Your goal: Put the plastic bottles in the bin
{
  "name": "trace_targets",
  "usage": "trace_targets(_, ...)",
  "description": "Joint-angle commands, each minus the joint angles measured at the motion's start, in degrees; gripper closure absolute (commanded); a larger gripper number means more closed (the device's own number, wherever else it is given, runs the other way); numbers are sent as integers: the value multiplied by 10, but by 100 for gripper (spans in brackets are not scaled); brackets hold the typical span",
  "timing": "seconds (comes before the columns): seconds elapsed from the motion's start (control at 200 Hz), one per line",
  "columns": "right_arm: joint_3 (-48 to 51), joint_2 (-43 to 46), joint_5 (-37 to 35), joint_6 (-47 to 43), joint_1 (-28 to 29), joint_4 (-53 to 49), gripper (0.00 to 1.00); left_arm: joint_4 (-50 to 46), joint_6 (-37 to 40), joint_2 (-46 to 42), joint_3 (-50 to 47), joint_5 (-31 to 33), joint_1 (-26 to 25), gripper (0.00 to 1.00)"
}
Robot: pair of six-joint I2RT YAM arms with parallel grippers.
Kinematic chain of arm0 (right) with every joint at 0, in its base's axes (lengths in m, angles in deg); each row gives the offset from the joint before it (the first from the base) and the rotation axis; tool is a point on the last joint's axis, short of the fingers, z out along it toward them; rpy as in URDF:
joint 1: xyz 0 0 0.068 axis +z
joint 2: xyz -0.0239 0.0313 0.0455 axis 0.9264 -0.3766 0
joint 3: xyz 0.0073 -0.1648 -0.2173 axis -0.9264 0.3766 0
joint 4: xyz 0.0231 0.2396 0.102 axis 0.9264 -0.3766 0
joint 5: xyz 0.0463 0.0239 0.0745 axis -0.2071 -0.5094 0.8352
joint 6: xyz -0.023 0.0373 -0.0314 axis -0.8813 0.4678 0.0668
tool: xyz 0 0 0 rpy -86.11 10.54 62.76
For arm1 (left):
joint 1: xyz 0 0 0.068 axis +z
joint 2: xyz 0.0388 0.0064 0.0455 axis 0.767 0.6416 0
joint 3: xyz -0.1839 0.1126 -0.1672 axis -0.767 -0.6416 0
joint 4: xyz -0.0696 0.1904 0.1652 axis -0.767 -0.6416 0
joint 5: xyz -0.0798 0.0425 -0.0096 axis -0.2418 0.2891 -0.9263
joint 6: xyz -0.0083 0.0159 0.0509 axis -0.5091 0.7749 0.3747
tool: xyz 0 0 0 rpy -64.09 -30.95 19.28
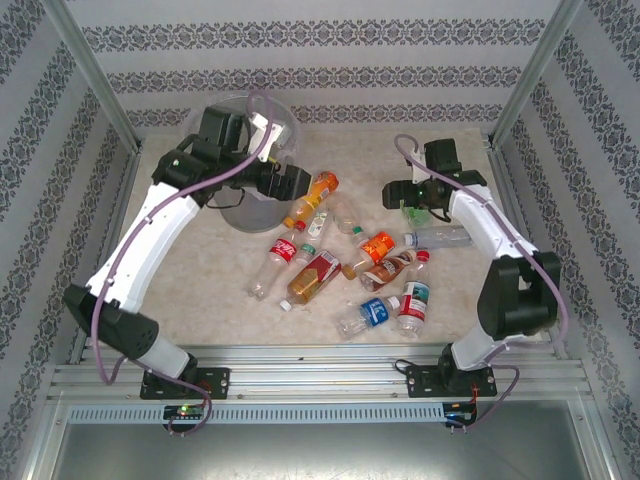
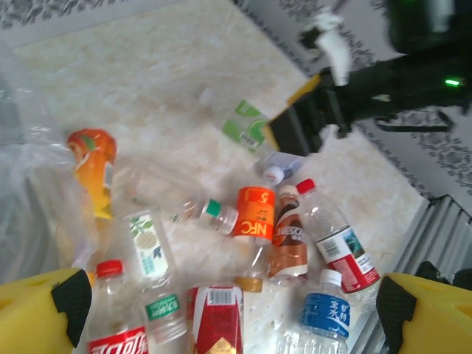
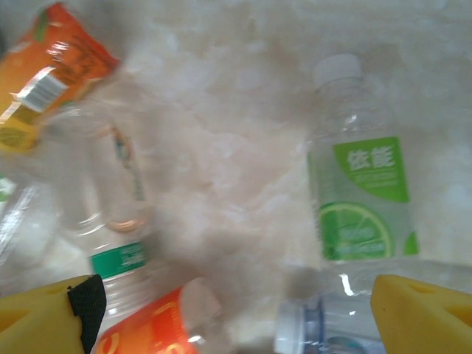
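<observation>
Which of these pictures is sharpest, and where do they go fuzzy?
Top external view: sharp, evenly lit, soft shadows beside the bottles. Left wrist view: slightly soft, the bag at left hazy. Right wrist view: blurriest; the orange-label bottle smears, though the green-label bottle is readable.

beige marbled table (image 1: pixel 205 292) — patterned walls (image 1: pixel 320 40)

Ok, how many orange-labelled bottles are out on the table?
2. The all-orange bottle lies beside the bin; the NFC bottle lies near the middle of the table. Another may be hidden.
</observation>
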Motion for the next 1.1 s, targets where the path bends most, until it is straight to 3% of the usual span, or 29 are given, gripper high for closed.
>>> trace_targets(0.0, -44, -47, -45, -54, -9, -21, 7, 175, -28, -44, -81, -58, -13, 0)
trace_targets(0.265, -160, -166, -95, -95, -10, -87, 7, 292, -71, -86, -191, -20, -28, 0)
trace_targets(0.619, -254, -264, -90, -111, -16, -128, 11, 271, -68, -65, -179, -37, -39, 0)
trace_targets(1.094, -280, -325, -86, -125, -20, -144, 16, 219, -38, -23, -159, -24, -79, 0)
